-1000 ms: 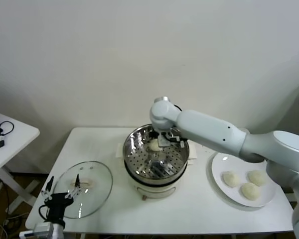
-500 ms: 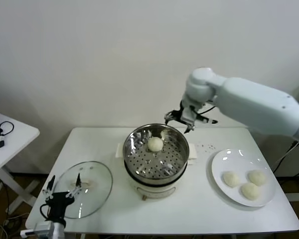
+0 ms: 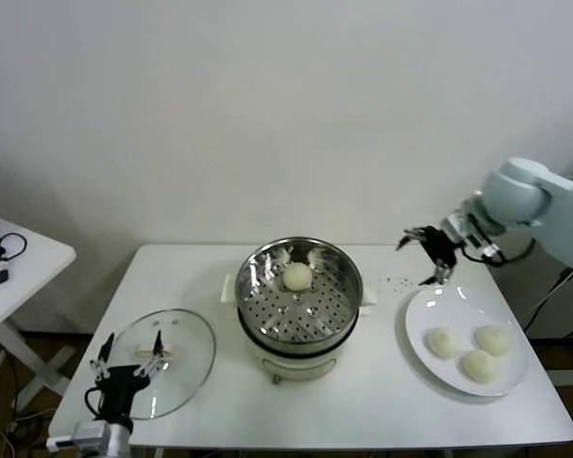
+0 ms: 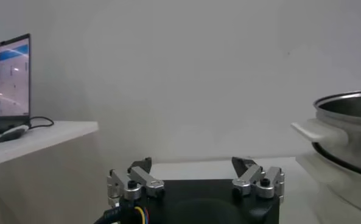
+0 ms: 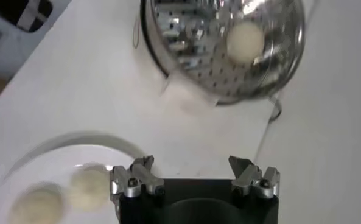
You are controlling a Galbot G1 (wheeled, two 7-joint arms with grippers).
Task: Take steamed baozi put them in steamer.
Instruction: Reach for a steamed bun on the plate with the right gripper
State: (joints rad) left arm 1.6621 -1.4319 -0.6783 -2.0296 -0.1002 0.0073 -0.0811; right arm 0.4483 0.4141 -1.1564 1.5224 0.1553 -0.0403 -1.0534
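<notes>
One cream-white baozi [image 3: 297, 277] lies on the perforated floor of the steel steamer [image 3: 267, 260], toward its far side; it also shows in the right wrist view [image 5: 245, 41]. Three more baozi [image 3: 443, 342] [image 3: 493, 339] [image 3: 478, 364] lie on the white plate [image 3: 418, 307] at the right; two of them show in the right wrist view [image 5: 89, 187]. My right gripper [image 3: 426, 253] is open and empty, in the air above the plate's far left rim. My left gripper [image 3: 127, 365] is open and empty, low at the front left over the glass lid.
The round glass lid [image 3: 184, 336] lies flat on the white table [image 3: 363, 401] to the left of the steamer. A small side table [image 3: 24, 267] with cables stands at the far left. The steamer's white handle [image 4: 317, 131] shows in the left wrist view.
My right gripper has left one baozi in the steamer, risen out of it and swung right, from the basket to above the plate's far rim. The left arm has barely moved.
</notes>
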